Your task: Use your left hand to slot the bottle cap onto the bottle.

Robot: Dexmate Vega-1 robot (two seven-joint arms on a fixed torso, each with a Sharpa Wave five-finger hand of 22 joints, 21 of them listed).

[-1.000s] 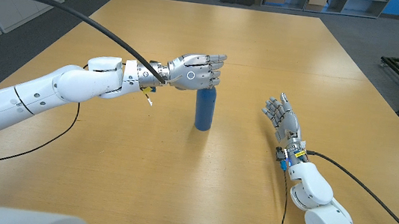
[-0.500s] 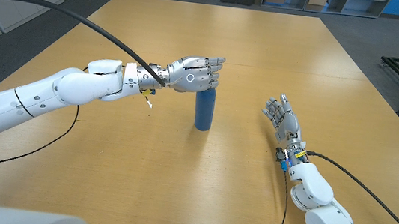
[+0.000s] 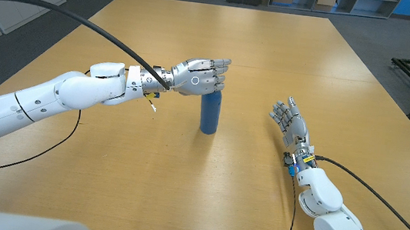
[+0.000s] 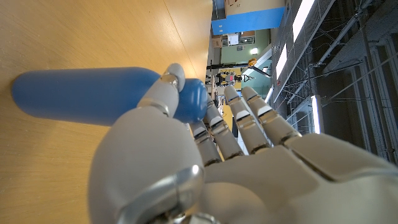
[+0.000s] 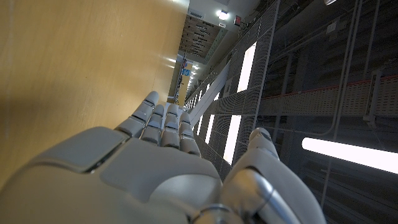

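A blue bottle (image 3: 209,115) stands upright in the middle of the wooden table (image 3: 143,185). My left hand (image 3: 198,75) sits over its top, fingers curled around it and hiding the mouth in the head view. In the left wrist view, the rounded blue bottle cap (image 4: 191,99) sits at the end of the bottle (image 4: 81,96), pinched between the thumb and the fingers of my left hand (image 4: 205,162). My right hand (image 3: 290,118) stands apart on the table to the bottle's right, fingers spread and holding nothing; its palm (image 5: 155,162) shows in the right wrist view.
A thick black cable (image 3: 70,10) arcs over my left arm. Thin cables trail on the table beside the left arm (image 3: 46,147) and the right arm (image 3: 367,184). Boxes and shelves stand beyond the far edge (image 3: 225,6).
My left forearm has shifted a little; the hand stays on the bottle's top. The right hand has not moved.
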